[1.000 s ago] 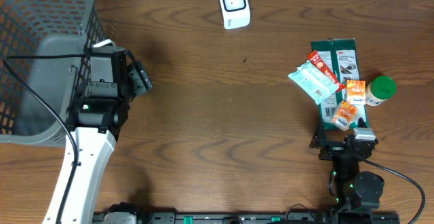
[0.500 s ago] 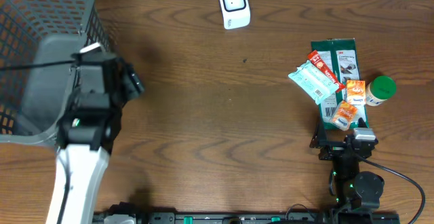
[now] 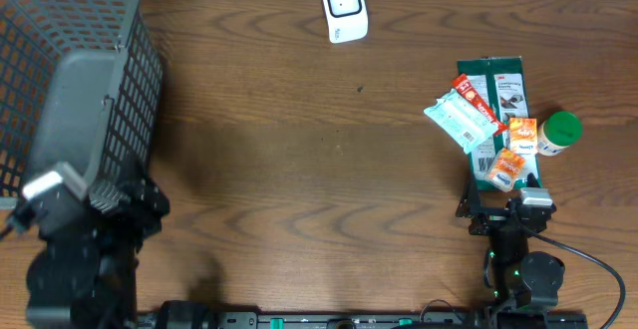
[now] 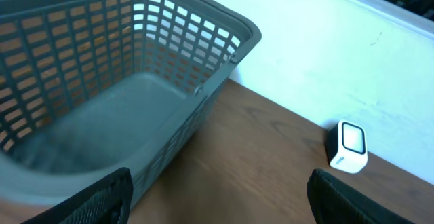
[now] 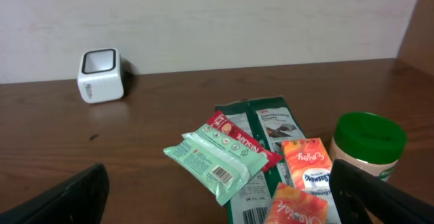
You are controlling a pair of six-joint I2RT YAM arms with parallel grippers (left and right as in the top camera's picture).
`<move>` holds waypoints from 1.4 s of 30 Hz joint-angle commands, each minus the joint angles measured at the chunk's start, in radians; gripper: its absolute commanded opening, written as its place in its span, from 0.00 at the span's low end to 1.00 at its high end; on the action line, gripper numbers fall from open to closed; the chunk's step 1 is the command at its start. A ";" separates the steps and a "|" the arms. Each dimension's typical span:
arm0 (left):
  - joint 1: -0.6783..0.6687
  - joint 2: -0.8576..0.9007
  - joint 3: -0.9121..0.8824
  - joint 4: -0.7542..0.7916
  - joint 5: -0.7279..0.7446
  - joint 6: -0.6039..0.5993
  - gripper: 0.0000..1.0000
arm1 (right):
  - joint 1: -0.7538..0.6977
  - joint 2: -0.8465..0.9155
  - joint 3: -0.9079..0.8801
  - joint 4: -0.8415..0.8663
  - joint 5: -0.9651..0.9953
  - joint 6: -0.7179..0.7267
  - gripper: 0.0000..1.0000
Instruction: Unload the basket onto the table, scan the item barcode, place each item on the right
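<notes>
The pale green plastic barcoded packet [image 5: 215,161] lies atop a heap of snack packs [image 3: 503,80] — well apart from the small white box-shaped scanner [image 3: 344,8]. Right gripper [image 5: 220,195] near the heap, left gripper [image 4: 217,203] beside the grey mesh basket [image 4: 203,41] — both gape empty.

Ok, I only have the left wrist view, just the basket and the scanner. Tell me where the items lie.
Observer: A pile of packets lies just ahead of the right gripper, which is open and empty.
Operator: Name the top one.
Observer: A pale green pouch, lying across a dark green flat pack.
Operator: Say whether it can be scanned as it lies.
Observer: Its barcode faces up, at the end nearer the right wrist camera.
</notes>
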State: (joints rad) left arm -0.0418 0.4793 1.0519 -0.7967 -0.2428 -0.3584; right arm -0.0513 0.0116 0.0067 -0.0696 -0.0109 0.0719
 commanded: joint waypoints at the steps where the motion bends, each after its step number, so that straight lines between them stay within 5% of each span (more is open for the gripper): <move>1: 0.004 -0.069 -0.026 -0.034 -0.013 0.013 0.83 | -0.008 -0.006 -0.002 -0.003 0.006 0.013 0.99; 14: 0.004 -0.394 -0.233 -0.039 -0.013 0.012 0.83 | -0.008 -0.006 -0.002 -0.003 0.006 0.013 0.99; 24: 0.004 -0.477 -0.340 0.138 0.016 0.001 0.83 | -0.008 -0.006 -0.002 -0.003 0.006 0.013 0.99; 36: 0.004 -0.477 -0.629 0.863 0.203 0.001 0.83 | -0.008 -0.006 -0.002 -0.003 0.006 0.013 0.99; 42: 0.004 -0.477 -0.775 1.108 0.210 0.001 0.83 | -0.008 -0.006 -0.002 -0.003 0.006 0.013 0.99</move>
State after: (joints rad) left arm -0.0410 0.0097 0.3210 0.2680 -0.0578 -0.3630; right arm -0.0513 0.0113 0.0067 -0.0696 -0.0101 0.0723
